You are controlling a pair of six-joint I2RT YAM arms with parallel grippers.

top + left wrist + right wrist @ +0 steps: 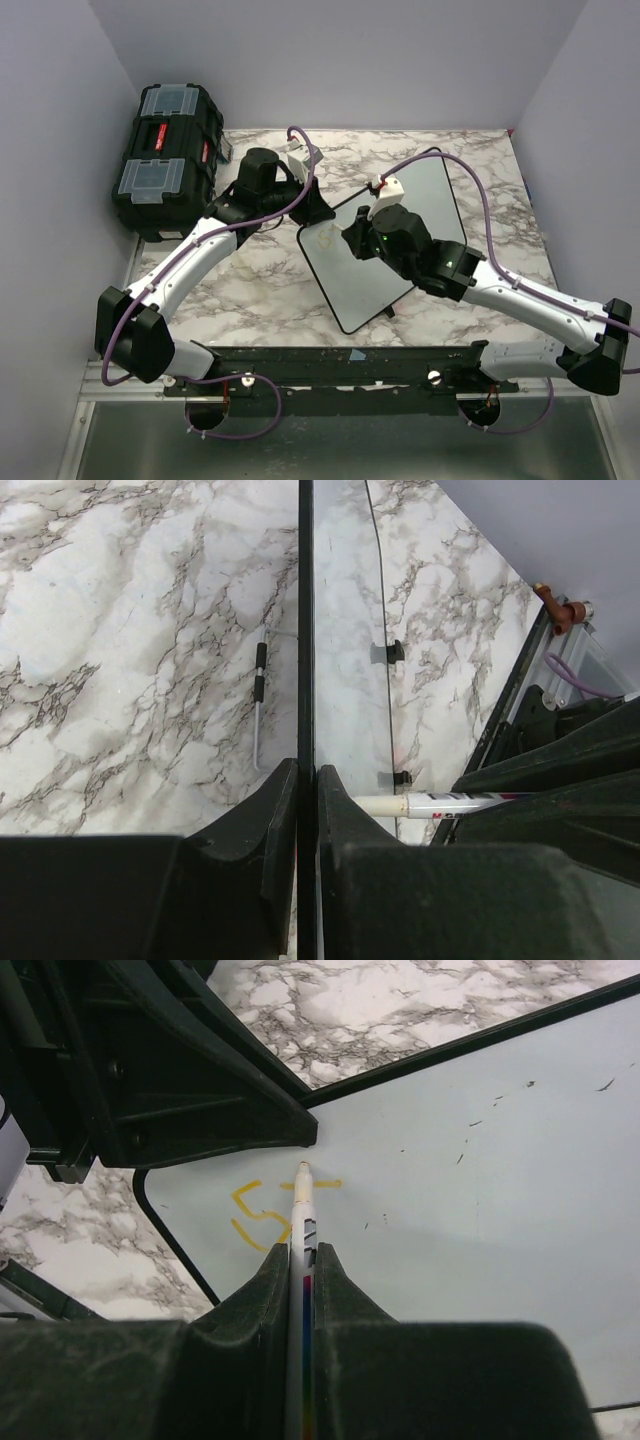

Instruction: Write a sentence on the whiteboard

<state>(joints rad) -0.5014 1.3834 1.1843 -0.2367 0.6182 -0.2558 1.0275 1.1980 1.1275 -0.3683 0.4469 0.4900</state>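
Two arms work the whiteboard (345, 285), askew on the marble table (250, 290): left gripper (307, 772) pinching its rim, right gripper (303, 1252) pinching a marker (303, 1205). Writing looks barely started; the next stroke needs steady tip contact. The right wrist view shows the sentence (255, 1215), one yellow letter and the start of a second near a corner.

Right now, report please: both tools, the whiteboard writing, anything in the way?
Left tool shut on black rim of flat white whiteboard. Right tool shut on white marker pen, tip on board. One yellow-orange character written, a second just begun. Pen's path clear.
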